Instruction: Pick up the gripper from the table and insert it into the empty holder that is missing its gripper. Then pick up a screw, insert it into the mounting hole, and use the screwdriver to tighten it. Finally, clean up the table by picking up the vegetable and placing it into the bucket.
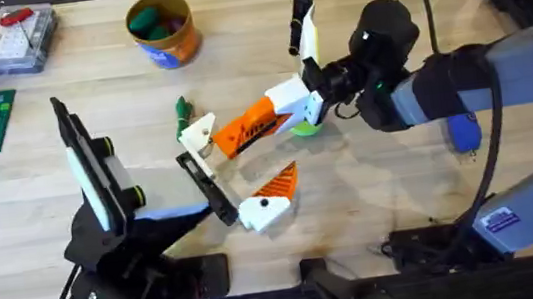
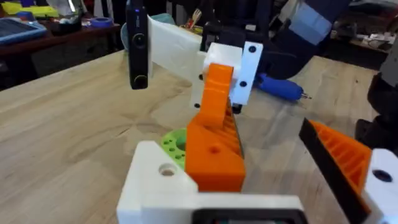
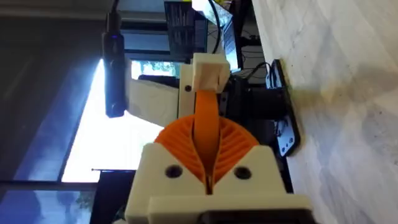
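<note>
No readable text; label on right arm (image 1: 501, 220) perhaps printed, too small.

The small orange ribbed wedge-shaped plastic gripper (image 1: 249, 128) is held up over mid-table, its tip at the small white pointed plastic holder (image 1: 198, 133) on the black rail (image 1: 206, 186), with the tiny dark-green toy vegetable (image 1: 182, 108) just behind the holder. A second orange wedge on a white block (image 1: 270, 199) sits nearer the front. The round orange-yellow bucket (image 1: 163, 28) stands far back left, and the blue pen-shaped screwdriver (image 1: 462, 133) lies to the right.

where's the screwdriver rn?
The screwdriver lies on the table in the overhead view, right side, partly under the right arm's forearm, right of the green disc.
</note>
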`<action>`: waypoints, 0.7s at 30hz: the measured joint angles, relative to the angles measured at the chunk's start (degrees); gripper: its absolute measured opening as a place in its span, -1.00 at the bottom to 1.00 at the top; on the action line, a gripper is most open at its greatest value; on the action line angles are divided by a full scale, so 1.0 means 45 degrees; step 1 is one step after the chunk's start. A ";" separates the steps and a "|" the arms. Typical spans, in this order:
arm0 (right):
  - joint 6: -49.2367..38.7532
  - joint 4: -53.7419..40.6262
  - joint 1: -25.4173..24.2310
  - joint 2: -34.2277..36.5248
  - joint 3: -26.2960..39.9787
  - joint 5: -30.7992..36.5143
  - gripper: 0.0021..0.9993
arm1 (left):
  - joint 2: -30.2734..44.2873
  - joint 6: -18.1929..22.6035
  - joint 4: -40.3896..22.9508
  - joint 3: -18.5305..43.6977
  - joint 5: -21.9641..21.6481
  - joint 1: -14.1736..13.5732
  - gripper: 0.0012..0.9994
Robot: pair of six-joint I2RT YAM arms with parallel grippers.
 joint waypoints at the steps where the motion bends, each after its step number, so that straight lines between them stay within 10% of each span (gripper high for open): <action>1: -0.0016 0.0004 0.0025 -0.0004 0.0000 0.0053 -0.96 | 0.0000 0.0000 0.0000 0.0000 0.0000 0.0000 0.98; 21: -0.0091 -0.0466 0.0104 0.0000 0.0000 0.0562 -0.96 | 0.0000 -0.0040 -0.0010 0.0000 -0.0029 0.0000 0.98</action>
